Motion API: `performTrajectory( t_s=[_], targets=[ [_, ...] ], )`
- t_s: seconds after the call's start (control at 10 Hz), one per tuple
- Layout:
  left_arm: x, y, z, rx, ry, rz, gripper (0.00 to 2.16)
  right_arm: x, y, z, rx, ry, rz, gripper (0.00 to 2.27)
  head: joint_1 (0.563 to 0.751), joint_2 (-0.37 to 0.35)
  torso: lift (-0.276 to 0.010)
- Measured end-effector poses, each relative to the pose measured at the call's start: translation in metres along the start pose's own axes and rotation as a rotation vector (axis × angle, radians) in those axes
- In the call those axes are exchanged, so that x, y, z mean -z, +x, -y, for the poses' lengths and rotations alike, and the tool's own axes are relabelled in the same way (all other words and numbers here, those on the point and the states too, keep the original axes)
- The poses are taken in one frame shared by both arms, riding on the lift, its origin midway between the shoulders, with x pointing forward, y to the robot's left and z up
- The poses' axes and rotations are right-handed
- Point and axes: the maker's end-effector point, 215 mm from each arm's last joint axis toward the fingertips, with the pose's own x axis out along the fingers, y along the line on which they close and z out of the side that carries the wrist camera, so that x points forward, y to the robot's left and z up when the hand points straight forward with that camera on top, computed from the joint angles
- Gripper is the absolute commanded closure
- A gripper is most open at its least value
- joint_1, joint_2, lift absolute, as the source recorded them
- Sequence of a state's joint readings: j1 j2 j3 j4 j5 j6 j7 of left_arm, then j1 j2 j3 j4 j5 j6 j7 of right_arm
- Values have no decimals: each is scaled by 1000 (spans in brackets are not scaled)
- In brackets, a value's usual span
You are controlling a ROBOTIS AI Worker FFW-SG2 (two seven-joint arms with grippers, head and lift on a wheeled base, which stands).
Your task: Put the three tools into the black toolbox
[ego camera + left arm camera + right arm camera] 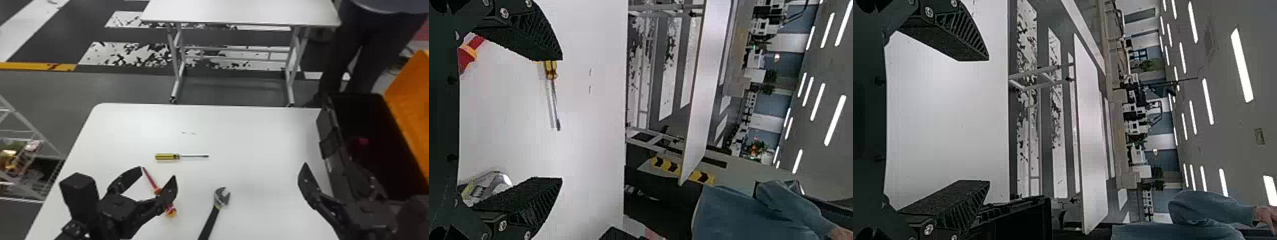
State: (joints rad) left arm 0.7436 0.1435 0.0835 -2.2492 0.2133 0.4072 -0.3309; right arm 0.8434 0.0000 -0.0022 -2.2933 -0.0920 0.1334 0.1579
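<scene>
Counter (261, 137) before me. Far screwdriver (166, 156) on it, left of middle; near screwdriver (171, 212) closer to me. Wrench (220, 201) right of near screwdriver, also on counter. Toolbox (334, 127) along my counter's right side; small thing (363, 141) seems to lie inside. Table (242, 12) beyond counter, apart.

Yel. screwdriver (167, 156), red/orange screwdriver (156, 190), blk toolbox (335, 129), wht table (255, 137).
</scene>
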Motion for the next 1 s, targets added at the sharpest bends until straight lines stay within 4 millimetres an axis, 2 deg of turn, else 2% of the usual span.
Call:
performTrajectory(
  t_s=[0.4,0.8,1.0],
  targets=[
    [45,19,30,41,-12,-248,154,-3,0,-4,-11,6,12,124,695,-54,-51],
    [75,25,61,41,15,-450,151,-8,5,0,-15,40,26,124,695,-108,-51],
    [99,24,76,49,26,-574,151,-11,5,-1,-25,45,32,124,695,-145,-51]
  ],
)
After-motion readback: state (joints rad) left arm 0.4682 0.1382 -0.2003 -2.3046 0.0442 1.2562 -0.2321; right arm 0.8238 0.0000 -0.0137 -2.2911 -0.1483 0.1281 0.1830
